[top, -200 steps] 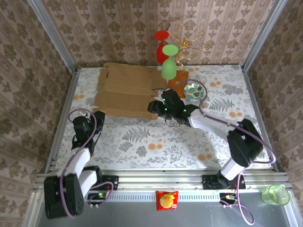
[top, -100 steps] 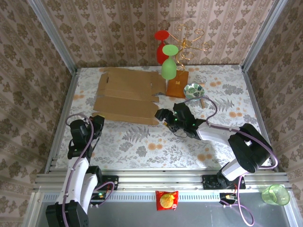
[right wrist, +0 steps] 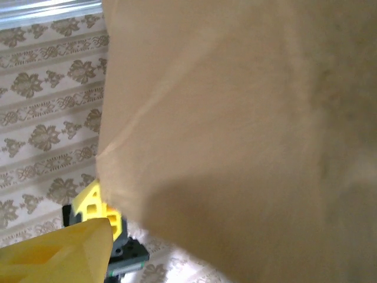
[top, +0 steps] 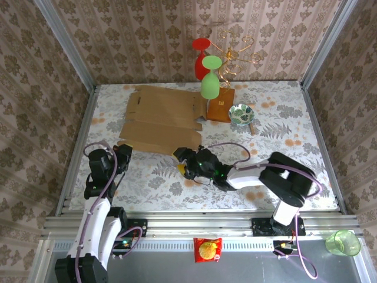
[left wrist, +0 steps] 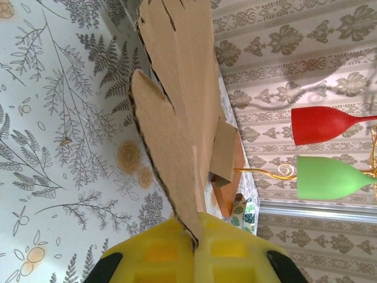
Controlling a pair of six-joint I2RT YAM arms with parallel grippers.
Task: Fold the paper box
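The paper box is a tan cardboard sheet with flaps, at the back left of the table, its near edge held up. My left gripper is at its near-left corner. In the left wrist view the yellow gripper is shut on a rounded flap of the box, which stands on edge. My right gripper sits low at the sheet's near-right corner. In the right wrist view the cardboard looms very close. One yellow finger shows far out at the lower left, so the jaws stand apart; the other finger is hidden.
A gold wire stand holds a red glass and a green glass on an orange-brown base, just right of the sheet. A leaf-patterned bowl lies beside it. A snack packet and a green cup rest on the front ledge.
My right gripper has swept from the sheet's right edge toward me and leftward, down to its near-right corner. The sheet has shifted slightly toward me. The left arm has barely moved.
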